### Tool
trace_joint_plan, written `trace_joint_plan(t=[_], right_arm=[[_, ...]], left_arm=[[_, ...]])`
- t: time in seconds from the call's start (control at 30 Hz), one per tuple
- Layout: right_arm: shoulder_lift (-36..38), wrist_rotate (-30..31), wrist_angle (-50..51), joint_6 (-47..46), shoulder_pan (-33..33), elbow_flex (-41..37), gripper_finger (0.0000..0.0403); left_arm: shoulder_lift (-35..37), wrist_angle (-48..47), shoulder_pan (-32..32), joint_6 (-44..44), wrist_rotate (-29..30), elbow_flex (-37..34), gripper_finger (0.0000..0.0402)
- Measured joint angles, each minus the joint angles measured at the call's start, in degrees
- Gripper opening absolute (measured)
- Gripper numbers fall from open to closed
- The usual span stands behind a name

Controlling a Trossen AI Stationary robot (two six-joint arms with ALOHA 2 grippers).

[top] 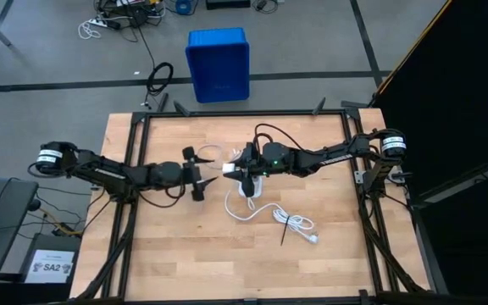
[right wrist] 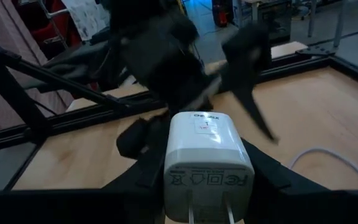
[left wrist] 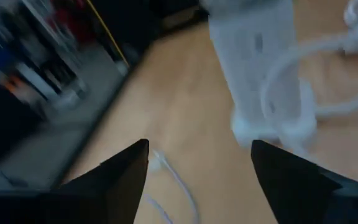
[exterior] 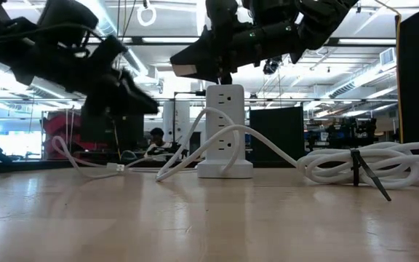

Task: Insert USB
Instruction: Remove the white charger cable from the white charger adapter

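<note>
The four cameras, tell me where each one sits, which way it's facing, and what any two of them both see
High view: overhead, straight down on the table; both arms show.
Low view: at tabletop height, level across to the power strip tower; arms hang in from above.
Left wrist view: on the left arm, past the open left gripper toward the tower.
Right wrist view: on the right arm, past the right gripper clamping the charger block.
High and low share the bundled cord.

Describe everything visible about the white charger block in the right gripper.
The small white rectangular plastic charger block has rounded edges, grey printed marks on its back face and metal prongs. The right gripper holds it between its dark jaws, off the wooden table, above the white power strip tower. Nothing else touches it.
</note>
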State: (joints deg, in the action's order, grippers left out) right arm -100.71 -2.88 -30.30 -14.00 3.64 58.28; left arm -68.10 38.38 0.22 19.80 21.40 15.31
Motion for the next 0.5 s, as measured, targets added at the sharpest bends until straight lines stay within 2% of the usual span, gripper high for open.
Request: trace_joint_plan(t=[0.2,0.5], right_arm=[[-0.06,-0.28,2.03,-2.45,0.31,0.0,0.0109],[-0.28,-2.6,0.83,-3.98,1.01,0.0,0.0109]], left_arm=[[0.0,9.97,-1.46,9.48,2.91,0.0,0.0269],[-2.72,11.52,-5.33,16.33,2.53,2.76,0.0269]])
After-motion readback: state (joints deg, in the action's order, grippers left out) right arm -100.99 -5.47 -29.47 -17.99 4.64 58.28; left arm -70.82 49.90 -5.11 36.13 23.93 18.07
